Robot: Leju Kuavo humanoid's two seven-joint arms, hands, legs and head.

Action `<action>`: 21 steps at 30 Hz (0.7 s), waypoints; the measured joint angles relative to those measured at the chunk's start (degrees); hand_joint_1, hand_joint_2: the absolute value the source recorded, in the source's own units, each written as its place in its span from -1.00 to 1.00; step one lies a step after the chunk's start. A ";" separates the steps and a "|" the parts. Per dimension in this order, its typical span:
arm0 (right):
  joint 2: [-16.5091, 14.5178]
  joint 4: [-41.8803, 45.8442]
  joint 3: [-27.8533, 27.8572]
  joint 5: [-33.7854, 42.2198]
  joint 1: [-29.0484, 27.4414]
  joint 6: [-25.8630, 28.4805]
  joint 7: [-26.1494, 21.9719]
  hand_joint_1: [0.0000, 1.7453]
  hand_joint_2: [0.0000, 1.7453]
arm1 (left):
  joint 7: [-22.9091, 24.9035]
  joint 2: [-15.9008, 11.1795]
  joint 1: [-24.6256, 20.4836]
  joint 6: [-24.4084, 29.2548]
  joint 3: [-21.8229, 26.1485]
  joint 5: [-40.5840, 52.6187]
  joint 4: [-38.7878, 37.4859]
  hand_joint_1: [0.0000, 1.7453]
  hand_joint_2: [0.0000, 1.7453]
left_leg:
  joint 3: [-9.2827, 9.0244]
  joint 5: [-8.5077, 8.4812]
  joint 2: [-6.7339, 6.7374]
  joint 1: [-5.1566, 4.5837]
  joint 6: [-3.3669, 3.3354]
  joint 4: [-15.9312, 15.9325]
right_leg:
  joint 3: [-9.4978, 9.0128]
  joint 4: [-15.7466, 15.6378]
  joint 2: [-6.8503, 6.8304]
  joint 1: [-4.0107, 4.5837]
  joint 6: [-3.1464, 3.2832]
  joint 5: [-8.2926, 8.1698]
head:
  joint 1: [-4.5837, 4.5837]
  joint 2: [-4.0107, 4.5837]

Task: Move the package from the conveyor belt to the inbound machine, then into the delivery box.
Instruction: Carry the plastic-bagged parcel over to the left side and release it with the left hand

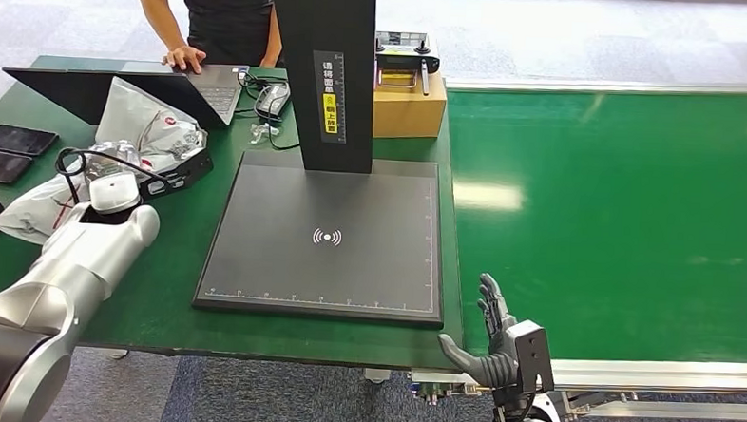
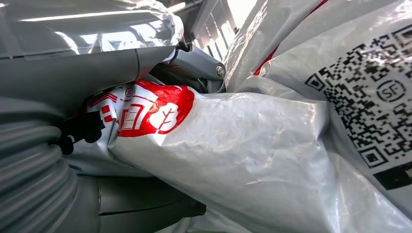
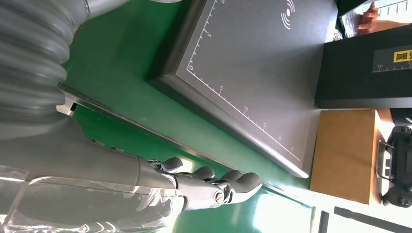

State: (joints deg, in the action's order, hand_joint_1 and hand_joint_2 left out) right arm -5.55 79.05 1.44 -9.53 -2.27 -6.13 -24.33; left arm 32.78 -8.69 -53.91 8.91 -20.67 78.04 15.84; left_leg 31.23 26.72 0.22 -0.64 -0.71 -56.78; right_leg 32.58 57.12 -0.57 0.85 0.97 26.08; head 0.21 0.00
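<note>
L hand (image 2: pixel 97 131) is wrapped round the package (image 2: pixel 252 160), a grey-white plastic mailer w/ red print and a QR label; thumb and fingers close on the crumpled film, so it's gripping it. In head view the L arm (image 1: pixel 72 264) reaches over the left part of the green tabletop (image 1: pixel 167 288), and the package (image 1: pixel 42 206) sits low at the tabletop's left edge, partly hidden behind the wrist. A second grey mailer (image 1: pixel 146 115) lies just beyond, near a black cable (image 1: pixel 115 162). R hand (image 1: pixel 492 340) is open, fingers straight and apart, holding nothing, hovering at the near edge where the tabletop meets the conveyor belt (image 1: pixel 626 213); the wrist view shows its fingers (image 3: pixel 238 182) over the green belt surface. The inbound machine (image 1: pixel 326 233), a dark flat scan plate w/ a black upright post (image 1: pixel 324 66), stands mid-tabletop w/ nothing on the plate. Behind it: a cardboard box (image 1: pixel 407 108) w/ a controller (image 1: pixel 405 55) on top. Far side, a person (image 1: pixel 216 19) rests a hand on a laptop (image 1: pixel 204 85). Two phones (image 1: pixel 11 148) lie at far left.
</note>
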 joint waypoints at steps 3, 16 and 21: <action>0.00 0.01 0.01 0.00 -0.11 0.08 0.05 -1.00 1.00 | 0.55 -0.70 0.19 -1.41 0.14 0.47 -0.29 1.00 1.00 | 0.01 0.00 0.00 0.00 0.00 0.00 | 0.00 0.00 0.00 0.00 0.00 0.00 | 0.01 0.00; 0.00 0.03 0.20 0.00 0.07 0.13 0.55 -1.00 1.00 | 0.65 -1.07 1.33 -4.05 2.09 -0.49 -0.72 -1.00 1.00 | 0.02 0.00 0.00 0.00 0.00 -0.01 | 0.00 0.00 -0.01 0.00 0.00 0.00 | 0.01 0.00; 0.00 0.03 0.20 0.00 0.15 0.15 0.65 -1.00 1.00 | 0.46 -1.08 1.56 -3.53 2.46 -0.46 -0.72 -1.00 1.00 | 0.02 0.00 0.00 0.00 0.00 -0.01 | 0.00 0.00 -0.01 0.00 0.00 0.00 | 0.01 0.00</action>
State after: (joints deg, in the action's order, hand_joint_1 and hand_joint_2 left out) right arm -5.55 79.08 1.64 -9.53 -2.13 -5.98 -23.68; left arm 33.24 -9.77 -52.35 5.38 -18.20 77.58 15.12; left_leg 31.25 26.72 0.22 -0.64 -0.71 -56.80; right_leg 32.58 57.12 -0.58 0.84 0.97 26.07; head 0.22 0.00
